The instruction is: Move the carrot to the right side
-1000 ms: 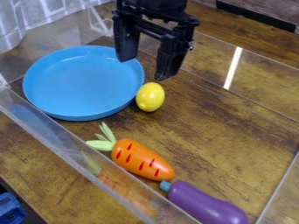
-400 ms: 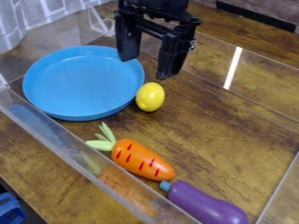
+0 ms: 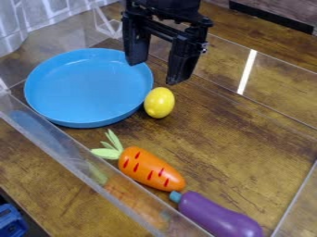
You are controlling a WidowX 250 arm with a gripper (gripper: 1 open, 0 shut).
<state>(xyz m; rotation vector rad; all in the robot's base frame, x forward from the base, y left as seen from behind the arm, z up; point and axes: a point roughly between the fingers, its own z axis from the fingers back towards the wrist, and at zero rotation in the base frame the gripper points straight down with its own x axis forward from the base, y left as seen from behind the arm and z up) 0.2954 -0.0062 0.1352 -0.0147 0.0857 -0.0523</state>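
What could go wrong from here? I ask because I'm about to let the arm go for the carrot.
The carrot touches or nearly touches the eggplant, so the pincer might nudge both. The carrot also lies close to the clear wall, which a finger could strike. The lemon might get knocked if the pincer comes in low.

No readable text, labels, brands, numbers or signs

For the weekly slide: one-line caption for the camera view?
Gripper open above the table, carrot between lemon and eggplant.
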